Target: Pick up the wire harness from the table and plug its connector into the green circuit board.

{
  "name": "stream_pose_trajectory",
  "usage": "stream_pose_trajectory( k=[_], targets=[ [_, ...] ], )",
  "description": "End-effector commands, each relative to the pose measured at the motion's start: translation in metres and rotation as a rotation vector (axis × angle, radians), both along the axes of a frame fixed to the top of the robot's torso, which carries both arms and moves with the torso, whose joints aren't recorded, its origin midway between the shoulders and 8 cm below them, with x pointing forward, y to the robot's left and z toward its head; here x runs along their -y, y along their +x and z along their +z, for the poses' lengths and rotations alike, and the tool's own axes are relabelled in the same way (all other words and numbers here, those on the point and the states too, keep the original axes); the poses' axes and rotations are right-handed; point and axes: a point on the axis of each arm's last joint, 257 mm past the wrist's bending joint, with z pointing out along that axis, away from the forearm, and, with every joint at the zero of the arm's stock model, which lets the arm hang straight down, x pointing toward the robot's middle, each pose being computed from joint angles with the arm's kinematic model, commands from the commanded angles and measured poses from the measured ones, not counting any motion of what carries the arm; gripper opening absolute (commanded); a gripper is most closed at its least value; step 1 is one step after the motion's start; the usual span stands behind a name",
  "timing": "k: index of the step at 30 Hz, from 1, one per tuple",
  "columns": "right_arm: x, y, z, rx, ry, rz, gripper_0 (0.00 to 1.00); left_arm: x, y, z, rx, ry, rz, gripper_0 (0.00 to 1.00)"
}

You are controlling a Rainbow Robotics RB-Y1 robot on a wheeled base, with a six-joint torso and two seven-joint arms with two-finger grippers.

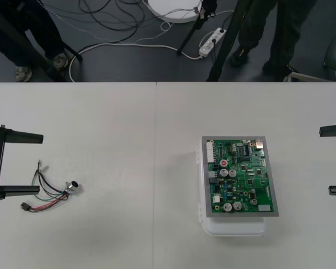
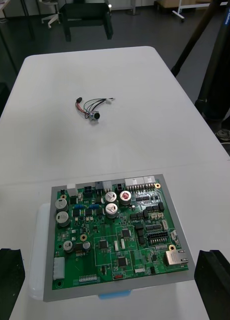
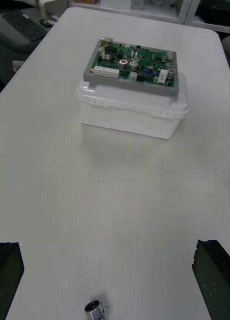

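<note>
Green circuit board (image 1: pixel 241 176) is seen toward the right edge of the surface (image 1: pixel 129 123). Right gripper (image 1: pixel 325 161) and left gripper (image 1: pixel 39 164) are held spread, the wire harness (image 1: pixel 53 193) lying beside the latter at the left edge. Pickup is judged pending; descent onto the wires is needed.

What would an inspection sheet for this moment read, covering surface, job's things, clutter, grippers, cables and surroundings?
Surface: plain light table, one seam down its middle.
Job's things: green circuit board flat on a white plastic base; small wire harness of thin red, black and green wires lying loose at the table's left side, its small black plug and round metal socket both on the table, not in the board.
Clutter: nothing seen.
Grippers: left gripper open, beside the harness; right gripper open at the right side, apart from the board.
Cables: loose cables and a white power strip on the floor.
Surroundings: dark floor beyond the far edge.
</note>
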Motion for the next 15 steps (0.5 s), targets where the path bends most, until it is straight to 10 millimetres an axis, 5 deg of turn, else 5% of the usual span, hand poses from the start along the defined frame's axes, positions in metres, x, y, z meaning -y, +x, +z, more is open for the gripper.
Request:
stream_pose_trajectory(
  k=[1, 15],
  targets=[
    [0.014, 0.007, 0.013, -0.002, 0.031, -0.032, 1.0, 0.002, -0.018, -0.024, -0.032, 0.003, -0.034, 1.0],
    [0.031, 0.01, 0.003, 0.126, 0.131, 0.014, 1.0, -0.004, -0.019, -0.018, 0.012, 0.124, -0.118, 1.0]
  ],
)
